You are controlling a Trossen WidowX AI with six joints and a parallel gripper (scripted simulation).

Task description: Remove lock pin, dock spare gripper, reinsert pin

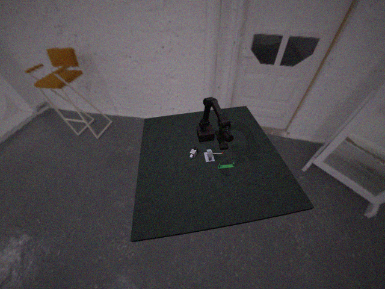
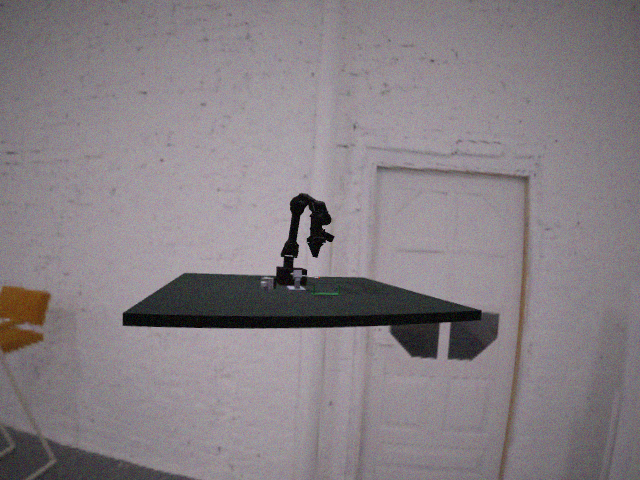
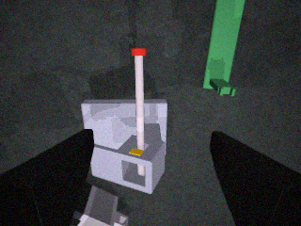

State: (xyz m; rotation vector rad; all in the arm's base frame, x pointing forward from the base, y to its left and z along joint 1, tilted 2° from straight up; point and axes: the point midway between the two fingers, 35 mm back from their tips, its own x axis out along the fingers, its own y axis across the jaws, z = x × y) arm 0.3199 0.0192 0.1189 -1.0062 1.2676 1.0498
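The pale mount (image 1: 207,159) (image 2: 296,273) (image 3: 105,162) stands on the mat, its square socket opening visible in the wrist view. The white lock pin (image 1: 218,153) (image 3: 139,94) runs through the socket, and its red head sticks out well to one side. The spare gripper (image 1: 193,153) (image 2: 266,283) (image 3: 101,204), white and grey, lies on the mat beside the mount, partly cut off in the wrist view. My gripper (image 1: 223,147) (image 2: 314,254) (image 3: 152,137) is open and empty, pointing down above the mount and pin, touching neither.
A green cradle (image 1: 226,166) (image 2: 326,293) (image 3: 225,38) with raised ends lies on the dark mat (image 1: 186,198) (image 2: 248,304), off to the side of the pin's red head. The arm's base (image 1: 205,134) stands behind the mount.
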